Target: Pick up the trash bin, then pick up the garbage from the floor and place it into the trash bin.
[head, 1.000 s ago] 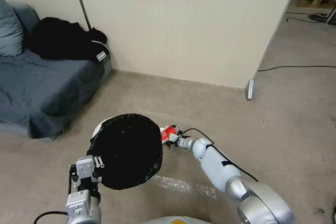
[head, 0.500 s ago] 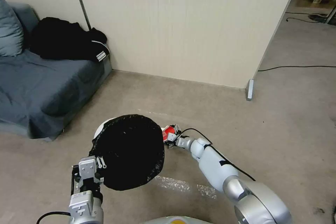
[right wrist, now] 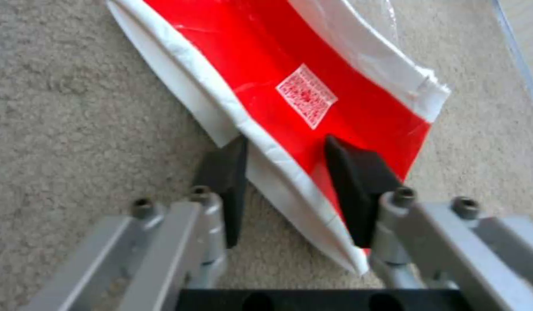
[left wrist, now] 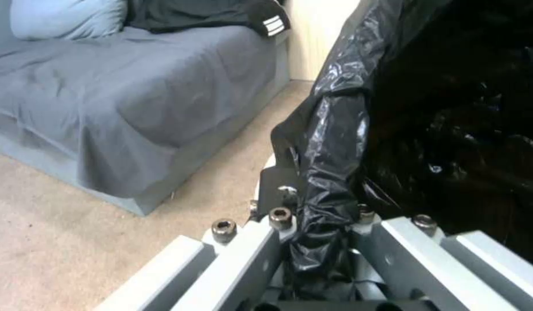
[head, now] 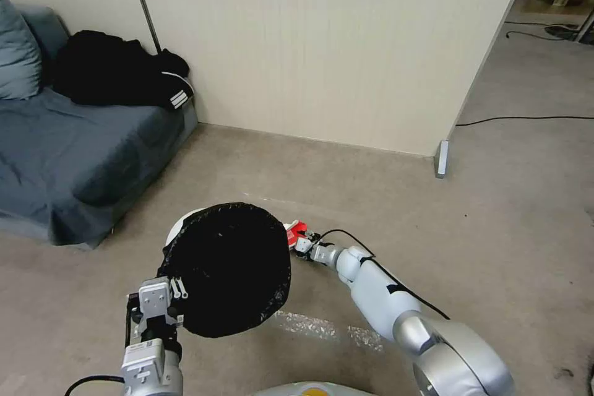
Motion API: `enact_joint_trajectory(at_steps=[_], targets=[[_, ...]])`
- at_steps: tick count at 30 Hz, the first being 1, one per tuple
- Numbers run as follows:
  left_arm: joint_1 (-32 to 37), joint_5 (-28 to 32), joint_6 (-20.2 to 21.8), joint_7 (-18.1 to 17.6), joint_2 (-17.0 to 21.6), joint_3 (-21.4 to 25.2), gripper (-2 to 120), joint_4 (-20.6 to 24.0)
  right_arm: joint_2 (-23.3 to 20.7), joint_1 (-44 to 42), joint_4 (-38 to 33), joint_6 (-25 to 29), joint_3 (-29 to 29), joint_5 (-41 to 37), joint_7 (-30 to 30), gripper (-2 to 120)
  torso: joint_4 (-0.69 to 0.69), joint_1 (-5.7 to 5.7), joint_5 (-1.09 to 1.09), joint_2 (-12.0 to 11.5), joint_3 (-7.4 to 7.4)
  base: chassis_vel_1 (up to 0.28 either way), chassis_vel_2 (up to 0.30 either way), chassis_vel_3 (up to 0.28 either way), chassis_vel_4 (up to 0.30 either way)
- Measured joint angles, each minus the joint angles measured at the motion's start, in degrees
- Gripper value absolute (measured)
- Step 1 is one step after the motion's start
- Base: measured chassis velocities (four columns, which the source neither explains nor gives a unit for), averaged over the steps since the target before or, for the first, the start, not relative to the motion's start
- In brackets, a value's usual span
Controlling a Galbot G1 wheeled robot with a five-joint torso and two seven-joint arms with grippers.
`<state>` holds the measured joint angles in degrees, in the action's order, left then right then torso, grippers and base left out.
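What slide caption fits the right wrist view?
Right tool straddling the crumpled red-and-white carton on beige carpet.

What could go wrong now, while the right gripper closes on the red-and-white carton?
1. The right gripper straddles only a thin edge of the red-and-white carton lying flat on the carpet; it may slip out on lifting.
2. The left gripper holds the trash bin by its bag-covered rim; the slick black bag liner could slide, tilting the bin.
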<state>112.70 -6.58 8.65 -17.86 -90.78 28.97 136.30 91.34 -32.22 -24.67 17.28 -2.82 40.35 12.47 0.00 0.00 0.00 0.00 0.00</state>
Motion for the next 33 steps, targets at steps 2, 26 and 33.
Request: enact_joint_trajectory(at_steps=[2,26,33], targets=[[0.00,0.00,-0.02,0.00,0.00,0.00,1,0.00,0.00,0.02,0.04,-0.07,-0.01,-0.13,0.08,25,0.00,0.00,0.00,0.00,0.00,0.000,0.000,0.000,0.000],[-0.62,0.90,-0.02,0.03,0.29,0.51,1,-0.49,-0.95,-1.07,-3.25,0.13,-1.77,-2.29,-0.85,0,0.00,0.00,0.00,0.00,0.00,0.000,0.000,0.000,0.000],[-2.42,3.02,0.81,0.07,1.41,2.01,1,-1.94,-2.59,-4.03,-9.79,3.62,-6.02,-5.78,-2.72,0,-0.01,0.00,0.00,0.00,0.00,0.000,0.000,0.000,0.000]])
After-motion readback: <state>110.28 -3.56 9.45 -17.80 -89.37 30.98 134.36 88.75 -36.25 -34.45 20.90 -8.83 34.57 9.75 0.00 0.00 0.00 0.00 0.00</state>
